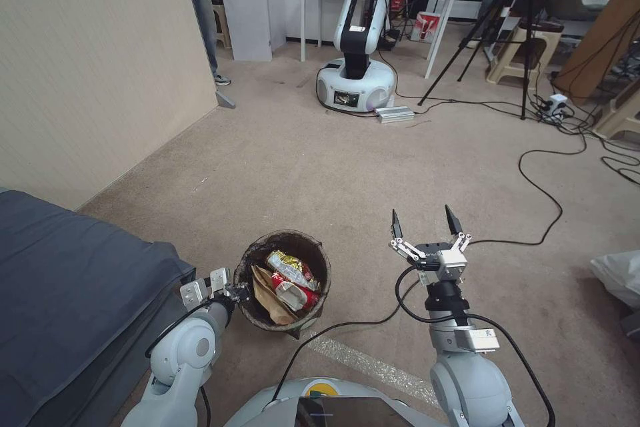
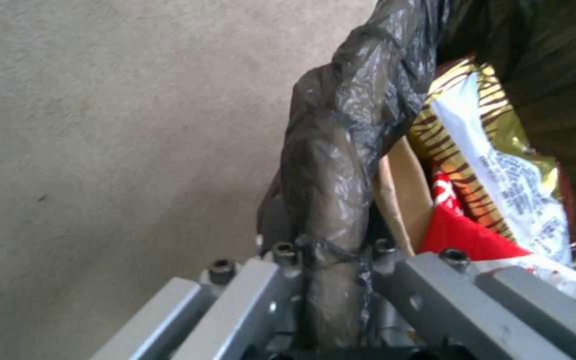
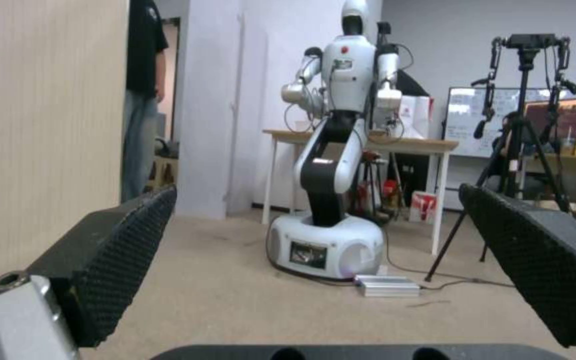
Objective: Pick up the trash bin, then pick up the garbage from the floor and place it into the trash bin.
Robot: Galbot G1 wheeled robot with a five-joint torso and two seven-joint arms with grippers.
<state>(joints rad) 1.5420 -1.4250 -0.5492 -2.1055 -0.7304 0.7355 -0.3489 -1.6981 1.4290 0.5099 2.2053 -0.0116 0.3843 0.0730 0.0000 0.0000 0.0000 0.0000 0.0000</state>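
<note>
Trash bin (image 1: pixel 261 260), crinkly dark-bagged rim pinched by left gripper (image 1: pixel 233 291).

Even, soft indoor light; faint shadow beside the trash bin (image 1: pixel 285 280). Both wrist views blurred; head view bows at edges.

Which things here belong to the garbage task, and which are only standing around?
Part of the job:
- trash bin, rim pinched by the left gripper
- garbage already inside the bin
- right gripper, open and empty above the floor

Only lying about:
- another robot
- black cables
- tripod
- dark blue bedding
</note>
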